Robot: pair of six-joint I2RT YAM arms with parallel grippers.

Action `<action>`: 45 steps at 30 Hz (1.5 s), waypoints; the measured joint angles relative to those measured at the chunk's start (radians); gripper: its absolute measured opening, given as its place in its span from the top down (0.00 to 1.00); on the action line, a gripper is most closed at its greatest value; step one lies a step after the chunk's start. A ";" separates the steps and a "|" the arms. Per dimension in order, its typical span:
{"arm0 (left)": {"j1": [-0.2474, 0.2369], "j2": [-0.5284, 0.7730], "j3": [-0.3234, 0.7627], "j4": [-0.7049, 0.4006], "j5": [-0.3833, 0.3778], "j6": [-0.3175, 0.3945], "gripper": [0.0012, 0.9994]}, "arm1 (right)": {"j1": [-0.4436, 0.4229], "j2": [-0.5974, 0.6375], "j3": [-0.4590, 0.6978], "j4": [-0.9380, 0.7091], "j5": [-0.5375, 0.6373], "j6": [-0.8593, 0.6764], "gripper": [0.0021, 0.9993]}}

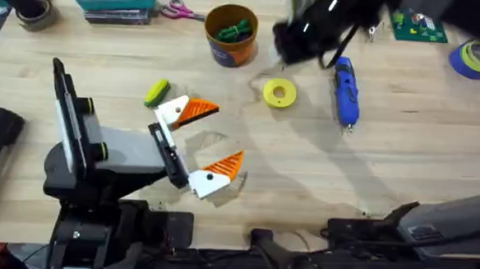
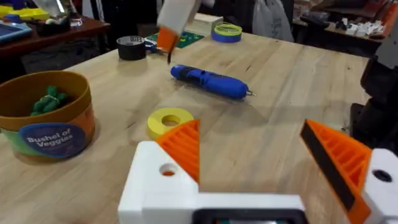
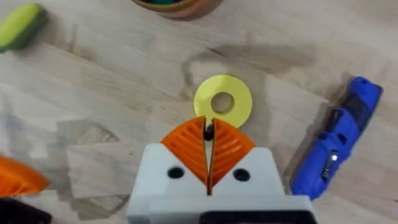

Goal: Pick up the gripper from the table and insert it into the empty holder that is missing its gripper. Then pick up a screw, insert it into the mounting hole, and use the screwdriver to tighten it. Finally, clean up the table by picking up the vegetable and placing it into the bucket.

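The left gripper (image 1: pixel 209 145) lies low over the table at the left, its 2 white brackets spread wide apart, each carrying an orange ribbed finger (image 1: pixel 198 109), with nothing between them. Just beside its farther finger sits the vegetable (image 1: pixel 157 92), a small yellow-green oblong lying on the wood; the right wrist view catches it at a corner (image 3: pixel 20 25). Farther back stands the bucket (image 1: pixel 231 35), round and orange-brown with dark green pieces (image 1: pixel 233 29) inside. The left wrist view adds what the overhead cannot: a blue label on the bucket's (image 2: pixel 46 115) wall reading "Bushel of Veggies".

Near the middle lies a yellow round disc (image 1: pixel 279 93) with a hole through it. The right gripper (image 3: pixel 208 134) hangs high above the table, its 2 orange pads pressed together, and a small dark thing shows in the seam between their tips; what it is I cannot tell. In the overhead that arm (image 1: pixel 320 27) is a dark blur.

Right of the disc lies the screwdriver (image 1: pixel 346 92), a blue cylinder flat on the table, dark tip toward the arms' bases. The left wrist view shows it (image 2: pixel 211 81) lying apart from the disc.
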 joint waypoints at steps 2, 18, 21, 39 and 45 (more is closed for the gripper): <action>0.000 0.000 0.000 0.000 0.000 0.000 0.01 | 0.000 -0.011 0.083 -0.066 0.000 -0.006 1.00; 0.000 0.000 0.000 0.000 0.000 0.000 0.01 | 0.014 -0.017 0.370 -0.302 0.001 -0.024 1.00; 0.000 0.000 0.000 0.000 0.000 0.000 0.01 | 0.043 -0.017 0.370 -0.294 0.003 -0.038 1.00; 0.000 0.000 0.000 0.000 0.000 0.000 0.01 | 0.263 0.074 0.456 -0.257 -0.074 -0.173 1.00; 0.000 0.000 0.000 0.000 0.000 0.000 0.01 | 0.335 0.074 0.464 -0.225 -0.096 -0.228 1.00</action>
